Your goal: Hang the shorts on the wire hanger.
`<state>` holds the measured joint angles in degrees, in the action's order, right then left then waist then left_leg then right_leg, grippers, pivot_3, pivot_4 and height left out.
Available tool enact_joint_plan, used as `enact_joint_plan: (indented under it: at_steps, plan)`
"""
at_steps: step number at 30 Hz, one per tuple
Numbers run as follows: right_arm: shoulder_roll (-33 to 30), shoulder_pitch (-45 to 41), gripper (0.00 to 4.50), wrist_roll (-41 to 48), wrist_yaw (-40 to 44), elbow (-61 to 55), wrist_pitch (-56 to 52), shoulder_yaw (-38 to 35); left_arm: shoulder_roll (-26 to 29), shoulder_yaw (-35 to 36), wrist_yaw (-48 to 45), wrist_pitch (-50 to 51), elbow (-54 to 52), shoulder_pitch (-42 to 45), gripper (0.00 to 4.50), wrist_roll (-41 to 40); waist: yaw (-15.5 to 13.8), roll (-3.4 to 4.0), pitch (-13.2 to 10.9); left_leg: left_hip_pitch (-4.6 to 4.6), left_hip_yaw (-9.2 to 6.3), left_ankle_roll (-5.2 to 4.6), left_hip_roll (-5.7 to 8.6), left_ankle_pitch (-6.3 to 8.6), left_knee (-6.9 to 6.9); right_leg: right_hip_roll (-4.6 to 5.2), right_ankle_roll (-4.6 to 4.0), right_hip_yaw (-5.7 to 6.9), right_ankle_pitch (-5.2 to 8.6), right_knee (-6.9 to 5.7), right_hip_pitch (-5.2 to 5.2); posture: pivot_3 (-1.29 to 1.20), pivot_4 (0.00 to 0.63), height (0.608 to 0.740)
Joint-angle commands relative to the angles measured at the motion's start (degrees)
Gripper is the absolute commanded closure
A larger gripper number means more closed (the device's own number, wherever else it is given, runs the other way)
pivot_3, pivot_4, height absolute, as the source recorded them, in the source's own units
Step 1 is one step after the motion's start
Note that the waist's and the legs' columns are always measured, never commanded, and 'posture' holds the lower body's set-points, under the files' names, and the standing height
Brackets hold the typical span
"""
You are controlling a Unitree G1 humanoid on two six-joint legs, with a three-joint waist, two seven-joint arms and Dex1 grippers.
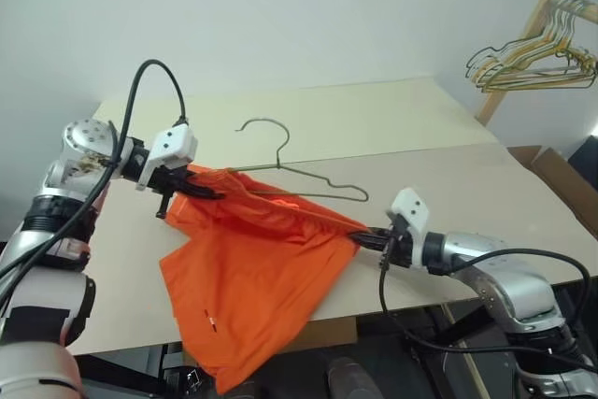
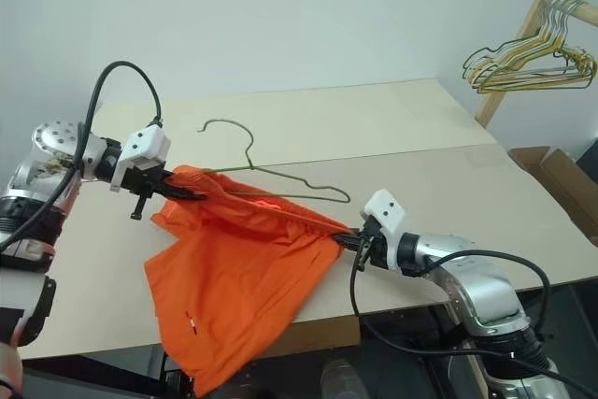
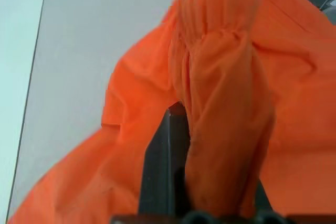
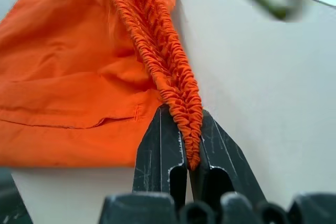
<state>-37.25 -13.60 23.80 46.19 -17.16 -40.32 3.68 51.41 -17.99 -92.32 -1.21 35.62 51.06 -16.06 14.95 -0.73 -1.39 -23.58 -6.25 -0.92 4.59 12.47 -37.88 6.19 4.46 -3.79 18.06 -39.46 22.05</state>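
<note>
Over the near edge of the pale table [image 1: 439, 128], the orange shorts [image 1: 252, 277] hang stretched between both arms, their lower part drooping past the edge. No readable writing appears on them. The left gripper [image 1: 192, 189] is clamped on one end of the waistband, its fingers largely buried in fabric; the right gripper [image 4: 190, 148] pinches the gathered elastic at the other end. The wire hanger [image 1: 308, 178] has its left end tucked into the waist of the shorts, its lower bar partly hidden by cloth. Coloured hangers [image 1: 533, 58] hang at far right.

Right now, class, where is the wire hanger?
In the eye views the hanger has its left end tucked into the waist of the shorts, which are stretched between the two end effectors.
</note>
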Motion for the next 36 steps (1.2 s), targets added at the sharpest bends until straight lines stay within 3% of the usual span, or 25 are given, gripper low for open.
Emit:
enact_joint_plan:
  at_steps: [1,8,12,24,36]
  plan:
    - [-2.5,-2.1,4.47,-1.5,0.3,5.2,1.1,-2.9,2.9,2.8,-0.2,1.0,-0.6,0.8,4.5,-3.0,-0.2,0.0,0.0,0.0,0.0,0.0,0.0,0.0,0.0,0.0,0.0,0.0,0.0,0.0,-0.02,-0.19,0.0,0.74]
    - [-3.6,-6.3,4.47,-2.5,2.3,13.5,3.6,-2.2,6.3,2.0,-0.2,3.9,-7.1,-2.6,4.5,-9.2,-0.2,-0.03,0.0,0.05,0.0,0.0,0.01,0.0,0.0,0.02,0.0,-0.02,0.0,0.08,-0.08,-0.19,0.0,0.74]
    - [-5.0,-8.1,4.47,-3.0,3.8,16.7,5.1,-2.3,7.6,1.1,-0.2,1.7,-7.5,-4.4,4.5,-7.1,-0.2,-0.03,0.0,0.12,0.01,0.0,-0.01,0.0,0.0,0.01,0.0,-0.02,0.0,0.05,-0.13,-0.18,0.0,0.74]
    - [-8.1,-8.9,4.47,-2.9,7.4,18.3,7.2,-1.9,3.2,7.5,4.2,5.8,-4.9,-3.6,4.5,-3.6,-1.4,-0.03,0.0,0.11,0.05,0.0,0.0,0.0,0.0,0.03,0.0,-0.02,0.0,0.16,-0.15,-0.18,0.0,0.74]
    - [-10.2,-9.5,4.47,-2.7,9.4,17.6,8.9,-2.8,4.2,4.3,4.6,-0.8,-2.4,-4.7,4.5,6.5,-1.5,-0.03,0.0,0.11,0.06,0.0,0.01,0.0,0.0,0.04,0.0,-0.02,0.0,0.16,-0.16,-0.19,0.0,0.74]
